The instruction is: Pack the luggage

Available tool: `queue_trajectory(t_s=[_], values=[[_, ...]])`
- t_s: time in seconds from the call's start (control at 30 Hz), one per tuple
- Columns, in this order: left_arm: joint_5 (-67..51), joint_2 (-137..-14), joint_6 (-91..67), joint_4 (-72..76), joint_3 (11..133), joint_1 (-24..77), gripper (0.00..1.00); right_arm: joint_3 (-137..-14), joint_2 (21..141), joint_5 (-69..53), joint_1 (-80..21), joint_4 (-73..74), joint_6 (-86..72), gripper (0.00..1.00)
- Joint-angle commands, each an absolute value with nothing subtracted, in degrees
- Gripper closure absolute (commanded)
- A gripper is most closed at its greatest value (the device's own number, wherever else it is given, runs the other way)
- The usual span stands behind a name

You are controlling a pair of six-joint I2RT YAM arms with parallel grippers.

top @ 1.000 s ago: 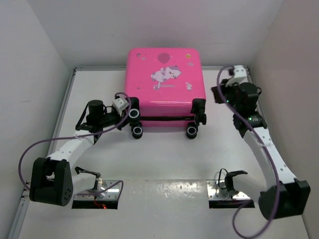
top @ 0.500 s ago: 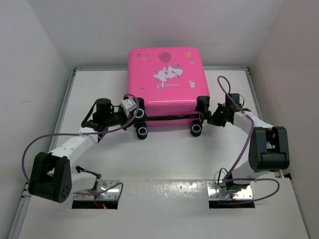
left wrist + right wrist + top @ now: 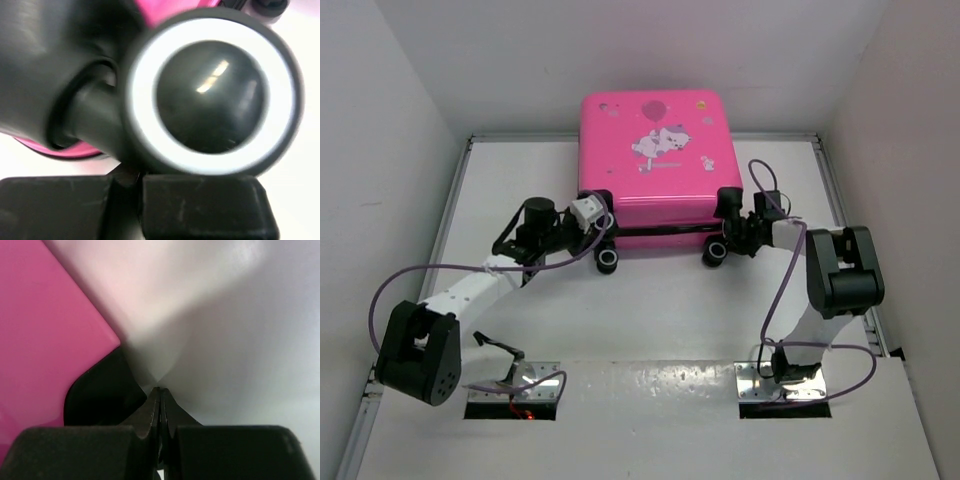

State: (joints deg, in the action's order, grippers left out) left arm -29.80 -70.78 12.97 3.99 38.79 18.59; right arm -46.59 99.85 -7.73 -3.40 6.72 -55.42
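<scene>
The closed pink luggage [image 3: 655, 165] lies flat at the back middle of the table, with the white cartoon print on its lid and its black wheels facing me. My left gripper [image 3: 601, 224] is pressed against the front left wheel [image 3: 215, 95], which fills the left wrist view; its jaws look shut and the tips are hidden under the wheel. My right gripper [image 3: 734, 232] is shut and empty, with its tips [image 3: 160, 390] touching at the front right corner, beside a black wheel housing [image 3: 95, 395] and the pink shell [image 3: 45, 330].
White walls enclose the table [image 3: 650, 320] on the left, back and right. Two metal base plates [image 3: 515, 385] sit at the near edge. Purple cables loop off both arms. Other wheels [image 3: 610, 260] stick out toward me.
My right arm has swung down from the right side and brought its gripper to the luggage's front right corner. My left gripper has crept right against the left wheel. The luggage has shifted slightly back.
</scene>
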Motion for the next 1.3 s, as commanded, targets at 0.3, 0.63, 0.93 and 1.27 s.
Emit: queue_trajectory(t_s=[0.3, 0.63, 0.93, 1.27], values=[[-7.49, -71.72, 2.46, 26.62, 32.87, 38.05, 1.00, -48.25, 104.50, -19.86, -17.31, -6.16, -65.74, 1.00], [-4.56, -80.59, -0.52, 37.95, 33.74, 40.08, 1.00, -49.13, 105.20, -19.60, -20.03, -8.26, -67.06, 1.00], [-9.41, -87.98, -3.16, 46.93, 38.14, 46.39, 1.00, -53.61, 108.01, -18.73, -24.70, -9.67, -69.44, 1.00], [-11.60, -85.00, -0.97, 47.72, 36.13, 49.13, 1.00, -57.12, 110.65, -19.07, -24.78, -14.23, -67.85, 1.00]])
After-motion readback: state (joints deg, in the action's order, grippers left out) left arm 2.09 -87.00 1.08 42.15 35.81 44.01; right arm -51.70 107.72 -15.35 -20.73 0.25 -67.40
